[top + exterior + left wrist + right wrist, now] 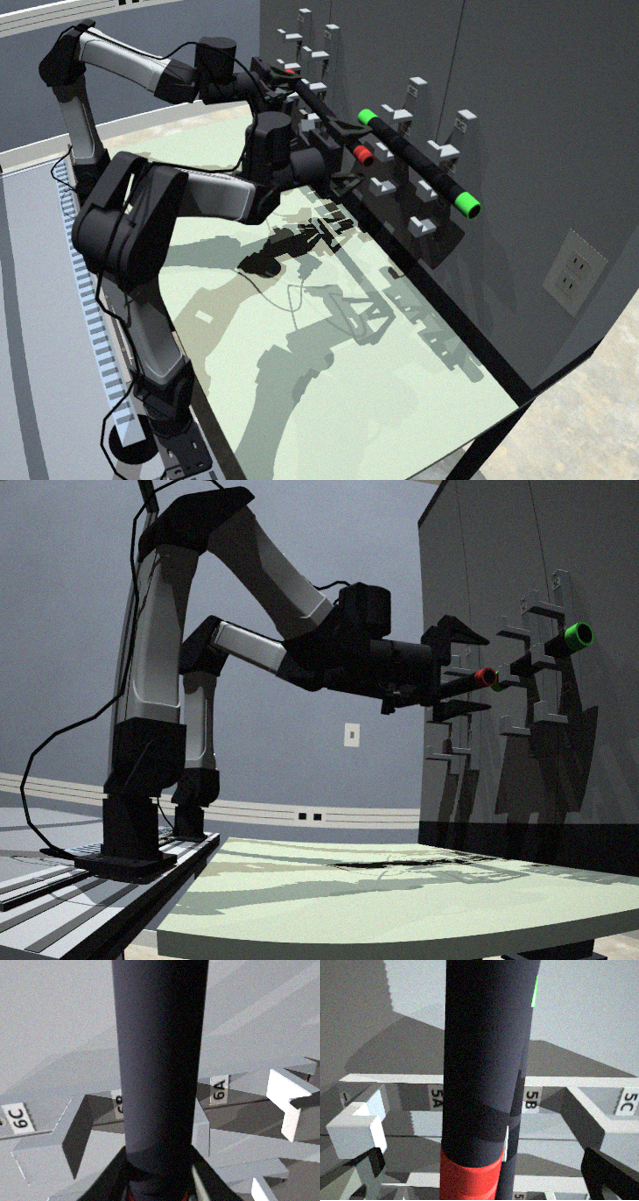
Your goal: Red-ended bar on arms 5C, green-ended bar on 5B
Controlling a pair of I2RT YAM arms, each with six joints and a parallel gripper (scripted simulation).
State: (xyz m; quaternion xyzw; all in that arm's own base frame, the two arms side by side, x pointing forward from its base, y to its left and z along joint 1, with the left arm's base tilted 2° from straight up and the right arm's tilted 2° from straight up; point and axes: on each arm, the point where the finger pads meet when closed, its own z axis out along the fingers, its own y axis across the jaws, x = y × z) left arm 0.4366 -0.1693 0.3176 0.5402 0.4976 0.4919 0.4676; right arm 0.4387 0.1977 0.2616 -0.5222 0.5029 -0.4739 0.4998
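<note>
Between the left gripper's (284, 83) (159, 1151) fingers, clenched near one end, is the red bar (322, 108) (464, 684) (159, 1048) (478, 1048), held off the wall in front of the racks. Gripping so near that end seems meant to leave the other free for a second grip. The right gripper (364, 153) (488, 674) (482, 1156) stands spread wide, one finger above and one below that free end, grasping nothing; presumably it is placed for a handover, since rack 5 lies on its side.

Farther out, the green bar (412, 150) (559, 645) (510, 1170) lies across the middle pair of rack 5's arms, 5B by the look of it, with an end jutting past each side so that its middle appears to fall between them. That half of the job looks done.

Counted up: two bars, one held and one racked; two grippers, one of them loaded; on rack 5 (466, 123), two posts bearing six arms in three pairs. Label 5C (627, 1102) marks the top pair, which carries no bar. The right fingers should close before the left ones let go, and the red bar must then rise over the upturned arm tips without knocking the green one.
</note>
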